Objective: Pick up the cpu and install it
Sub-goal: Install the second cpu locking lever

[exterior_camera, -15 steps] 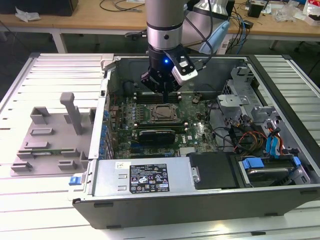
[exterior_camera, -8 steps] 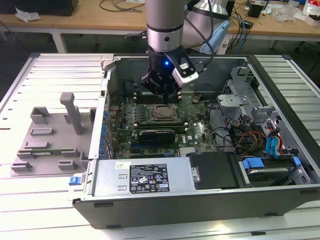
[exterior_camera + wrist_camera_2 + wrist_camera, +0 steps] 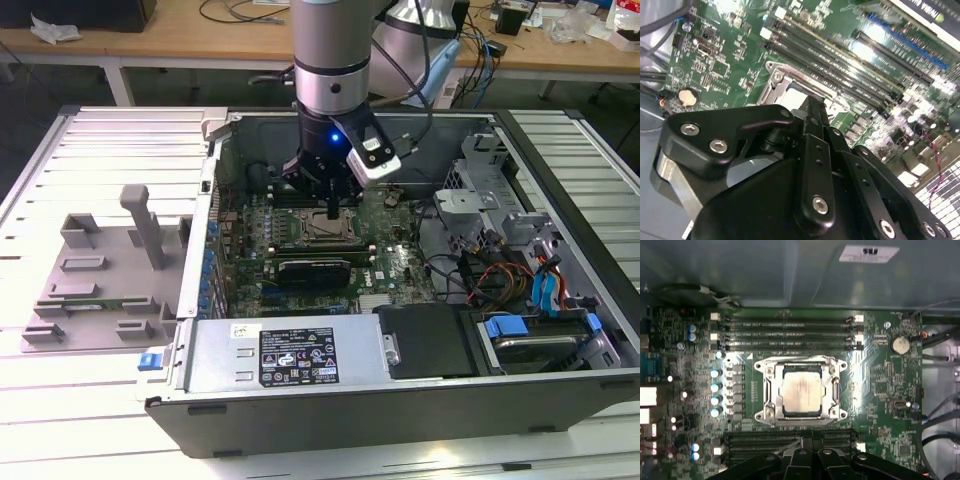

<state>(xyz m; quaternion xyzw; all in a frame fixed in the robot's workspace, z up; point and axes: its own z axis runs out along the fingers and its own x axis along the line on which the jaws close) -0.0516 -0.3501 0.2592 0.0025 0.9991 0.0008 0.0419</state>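
Note:
The cpu [image 3: 801, 391] is a silvery square chip lying flat inside the open socket frame [image 3: 765, 390] on the green motherboard [image 3: 880, 390]. In the exterior view my gripper [image 3: 333, 210] hangs inside the computer case, just above the socket [image 3: 325, 230]. Its black fingers [image 3: 812, 115] are pressed together with nothing between them. In the first wrist view the gripper [image 3: 807, 441] sits beside the socket's edge, apart from the chip.
Rows of black memory slots [image 3: 790, 332] flank the socket. The open case [image 3: 400, 400] holds a power supply [image 3: 290, 350], a drive cage [image 3: 540, 330] with blue tabs, and loose cables [image 3: 490, 275]. A grey fixture tray [image 3: 100, 270] lies at the exterior view's left.

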